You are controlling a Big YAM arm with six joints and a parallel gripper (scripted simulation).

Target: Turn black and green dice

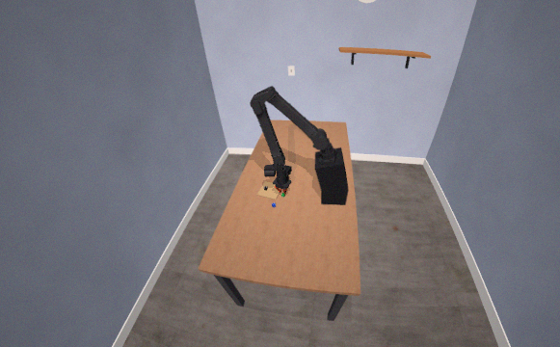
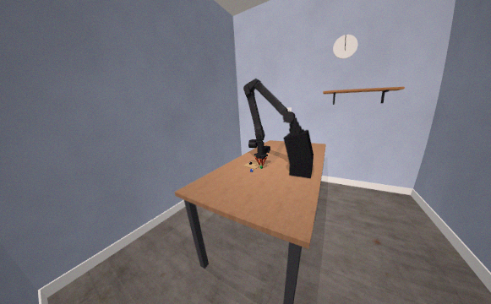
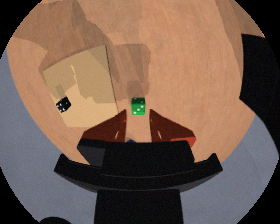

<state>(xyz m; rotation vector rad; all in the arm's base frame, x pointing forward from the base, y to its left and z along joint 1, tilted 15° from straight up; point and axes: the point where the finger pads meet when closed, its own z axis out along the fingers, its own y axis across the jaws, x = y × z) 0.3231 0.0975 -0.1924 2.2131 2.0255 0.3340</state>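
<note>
"How does my hand (image 1: 283, 190) (image 2: 261, 162) (image 3: 138, 113) stand?"

"My fingers are partway apart with nothing clamped. The green die (image 1: 282, 195) (image 2: 261, 167) (image 3: 138, 106) sits just past my fingertips, off the mat (image 1: 268, 194) (image 2: 251, 166) (image 3: 88, 112); the black die (image 1: 266, 188) (image 2: 250, 163) (image 3: 63, 104) is on the mat, to one side of me."

"What could spoil this?"

"If I come down off line, I judge one tip could land on the green die and shove it. Gripping it askew could make it roll to a wrong face. I can't tell which number faces up, so a turn picked from a misread face would fail too."

"And the mat?"

"Its near edge lies between my fingers' line and the black die. A low sideways sweep could catch that edge and wrinkle or drag it, black die and all."

"Where's room?"

"On my side away from the mat, bare table (image 1: 308, 241) (image 2: 249, 190) (image 3: 191, 65) runs towards my mounting box (image 1: 333, 183) (image 2: 300, 156) (image 3: 261, 85). The blue die (image 1: 274, 205) (image 2: 251, 171) (image 3: 131, 141) lies near me, partly hidden in the wrist view, so I'd lift before swinging."
</note>
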